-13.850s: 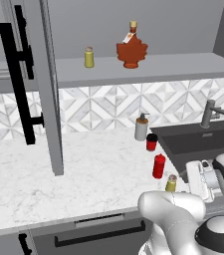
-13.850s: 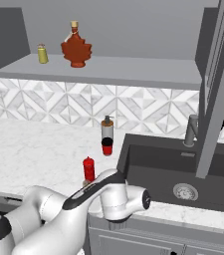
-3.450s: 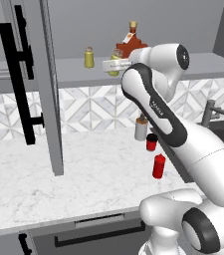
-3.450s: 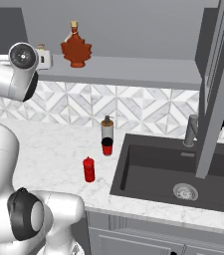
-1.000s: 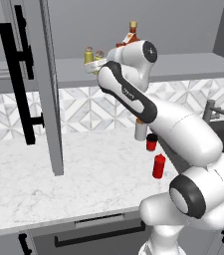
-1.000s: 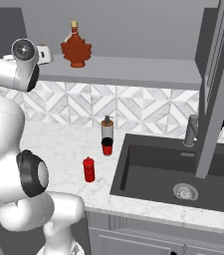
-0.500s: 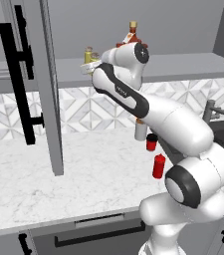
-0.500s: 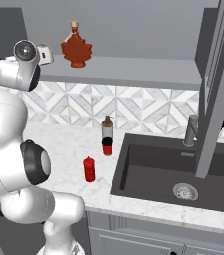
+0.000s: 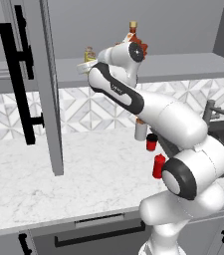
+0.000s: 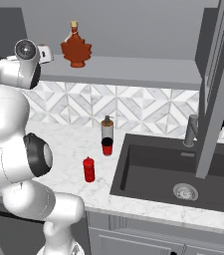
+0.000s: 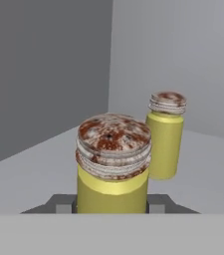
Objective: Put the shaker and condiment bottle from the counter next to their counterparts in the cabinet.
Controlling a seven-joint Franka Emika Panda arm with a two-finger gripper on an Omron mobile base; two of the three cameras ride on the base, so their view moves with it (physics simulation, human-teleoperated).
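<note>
Hand view shows you the end effector (image 11: pixel 111 204) clamped on the shaker (image 11: pixel 113 164), its twin shaker (image 11: pixel 165 134) just beyond on the cabinet shelf (image 11: pixel 44 154). Your arm (image 9: pixel 133 99) reaches high, and the condiment bottle (image 9: pixel 158 166) stands on the counter (image 9: pixel 83 179).

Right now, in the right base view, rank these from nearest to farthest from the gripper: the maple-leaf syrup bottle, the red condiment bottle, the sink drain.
1. Maple-leaf syrup bottle: on the cabinet shelf, just right of the gripper.
2. Red condiment bottle: down on the counter, well below.
3. Sink drain: in the basin, far right and lowest.
</note>
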